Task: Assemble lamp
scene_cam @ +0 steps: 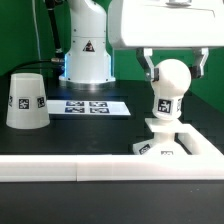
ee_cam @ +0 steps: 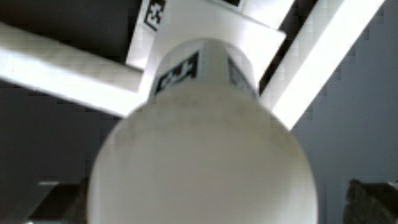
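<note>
The bulb (scene_cam: 170, 88) stands upright with its neck in the low angular base (scene_cam: 168, 146) at the exterior view's right. My gripper (scene_cam: 173, 72) is right above it, one finger on each side of the round head with a small gap, so it is open. In the wrist view the bulb (ee_cam: 205, 150) fills the middle, with the base (ee_cam: 192, 25) beyond it and my gripper (ee_cam: 210, 208) with its dark fingers (ee_cam: 43, 203) at the picture's edges. The tapered shade (scene_cam: 27, 100) stands mouth down at the exterior view's left, far from the gripper.
The marker board (scene_cam: 90, 105) lies flat between the shade and the base. A long white rail bar (scene_cam: 90, 170) runs along the front, and another (scene_cam: 208, 143) runs beside the base. The robot's white pedestal (scene_cam: 85, 55) stands behind the board.
</note>
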Motion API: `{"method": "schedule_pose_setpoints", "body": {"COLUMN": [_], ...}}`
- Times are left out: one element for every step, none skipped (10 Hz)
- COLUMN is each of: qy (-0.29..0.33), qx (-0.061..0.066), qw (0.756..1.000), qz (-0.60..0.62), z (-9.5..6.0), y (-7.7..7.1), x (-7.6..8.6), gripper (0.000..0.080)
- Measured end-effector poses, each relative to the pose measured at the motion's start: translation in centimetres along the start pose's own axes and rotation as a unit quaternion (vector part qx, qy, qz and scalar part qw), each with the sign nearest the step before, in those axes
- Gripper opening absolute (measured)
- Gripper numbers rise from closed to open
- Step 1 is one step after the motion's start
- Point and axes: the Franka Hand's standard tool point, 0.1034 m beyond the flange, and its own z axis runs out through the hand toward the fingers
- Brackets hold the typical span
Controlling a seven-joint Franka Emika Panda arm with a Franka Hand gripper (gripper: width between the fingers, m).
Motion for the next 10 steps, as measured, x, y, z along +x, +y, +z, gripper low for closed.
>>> {"method": "schedule_pose_setpoints", "body": {"qy": [-0.035, -0.059, -0.047, -0.048, -0.048, -0.048, -0.049, -0.048, -0.048, -0.047], "qx": [0.009, 0.016, 0.012, 0.013, 0.013, 0.013, 0.013, 0.013, 0.013, 0.013], "qw": [0.999, 0.998, 0.999, 0.999, 0.999, 0.999, 0.999, 0.999, 0.999, 0.999], "qz": [-0.004, -0.006, -0.009, -0.008, -0.008, -0.008, -0.008, -0.008, -0.008, -0.003], "z": [0.04, 0.22, 0.43, 0.58, 0.61, 0.60, 0.61, 0.54, 0.50, 0.50], "y": [-0.01, 0.22, 0.77, 0.87, 0.82, 0.81, 0.86, 0.90, 0.89, 0.90], "x": [-0.12, -0.15, 0.09, -0.10, -0.08, -0.05, 0.07, 0.28, 0.35, 0.35], "gripper": [0.0699, 0.0699, 0.0699, 0.0699, 0.0699, 0.0699, 0.0699, 0.0699, 0.0699, 0.0578]}}
